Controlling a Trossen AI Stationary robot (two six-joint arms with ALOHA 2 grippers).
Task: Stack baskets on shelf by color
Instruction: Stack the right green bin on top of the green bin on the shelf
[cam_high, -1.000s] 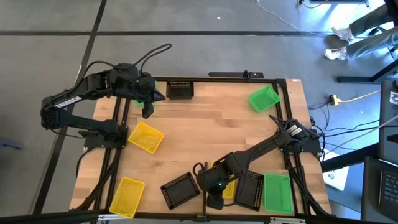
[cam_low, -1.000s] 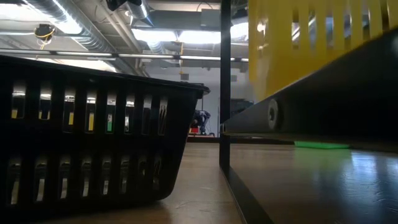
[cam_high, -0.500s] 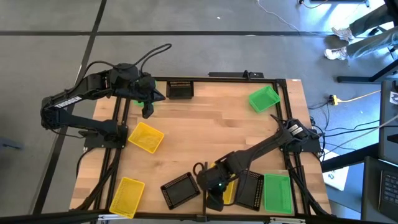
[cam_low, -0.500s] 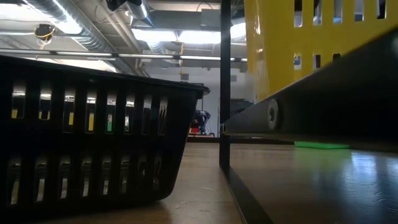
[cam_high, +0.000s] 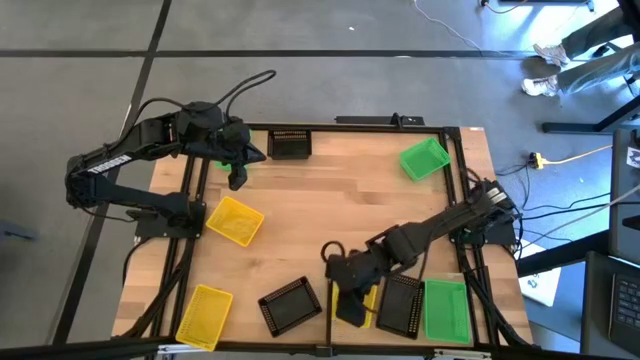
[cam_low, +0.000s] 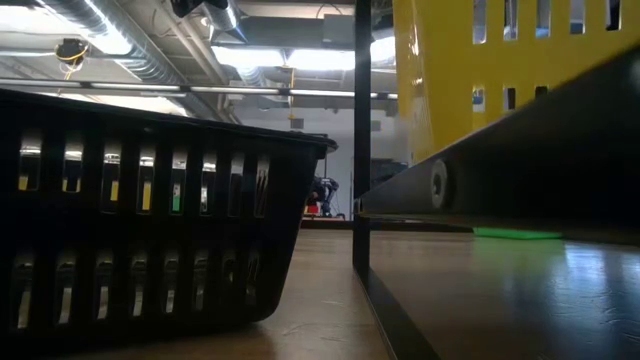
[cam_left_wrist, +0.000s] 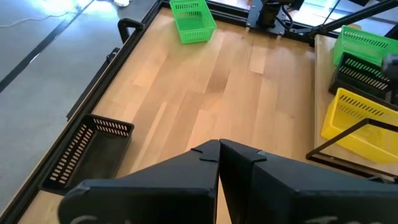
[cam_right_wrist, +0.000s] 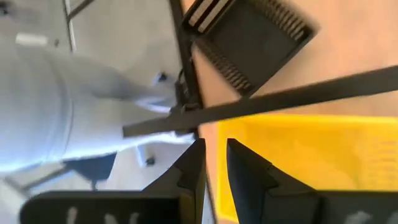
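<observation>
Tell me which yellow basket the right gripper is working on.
The yellow basket at the table's near edge, mostly hidden beneath the right gripper, between two black baskets. The other two yellow ones lie in the open on the left side.

no legible text, labels or numbers

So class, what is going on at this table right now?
Two robot arms are sorting coloured baskets. The right pincer is at the near edge, above a yellow basket beside a black basket and a green basket. The left pincer waits shut at the far left corner. The other baskets lie scattered.
</observation>
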